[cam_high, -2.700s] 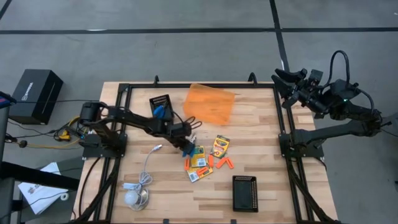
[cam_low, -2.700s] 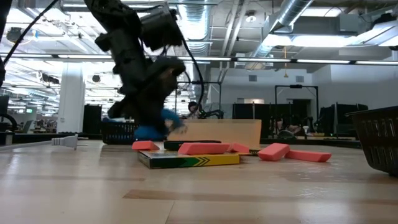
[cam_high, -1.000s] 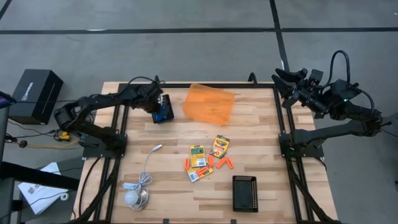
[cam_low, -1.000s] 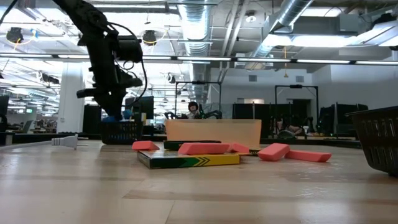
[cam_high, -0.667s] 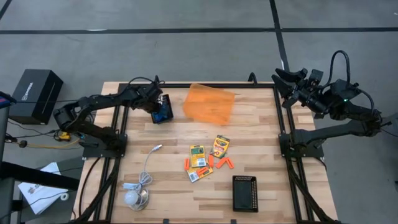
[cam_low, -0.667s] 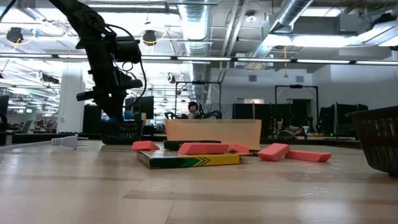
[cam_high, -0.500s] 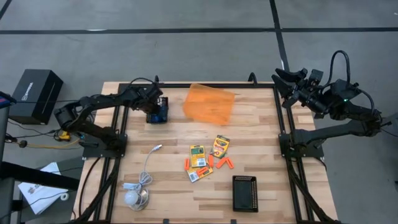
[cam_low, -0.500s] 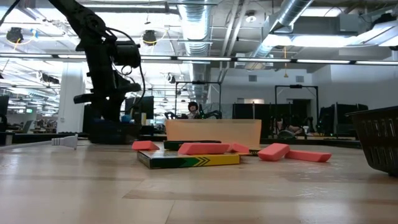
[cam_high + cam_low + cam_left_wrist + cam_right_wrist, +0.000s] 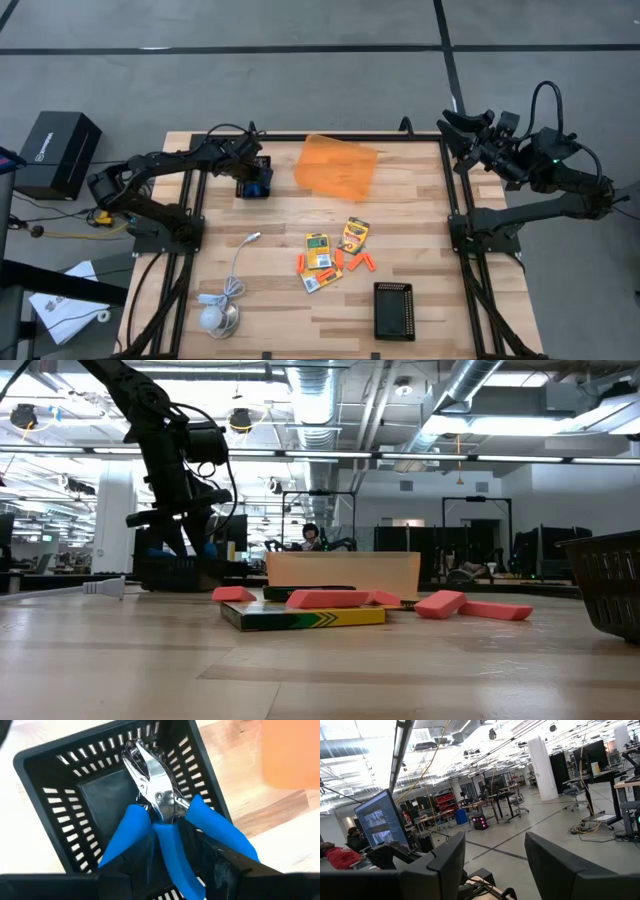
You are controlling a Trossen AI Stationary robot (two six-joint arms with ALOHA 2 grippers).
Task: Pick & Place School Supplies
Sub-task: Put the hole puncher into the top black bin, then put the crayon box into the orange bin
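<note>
Blue handles fill my left wrist view: the hole punches sit inside the black slatted tray (image 9: 45, 805), silver heads pointing away from the tool toward the tray's far wall, handles nearest the fingers. My left gripper (image 9: 252, 178) hangs directly over that tray (image 9: 255, 176) at the far left of the wooden table (image 9: 420, 210). Its dark fingers (image 9: 227, 870) look spread to either side of the blue handles, with one handle lying against the inner edge of a finger, so I read the jaws as parted rather than clamped.

From the tool, the crayon boxes (image 9: 331, 252) and the orange sticks (image 9: 358, 263) lie well apart toward the table's middle, clustered together, some sticks touching the boxes. An orange sheet (image 9: 337, 167) lies just beside the tray. A second black tray (image 9: 393, 309) sits near the front edge, beyond the cluster.

My right gripper (image 9: 458, 138) waits raised off the table's far right corner, fingers spread.
</note>
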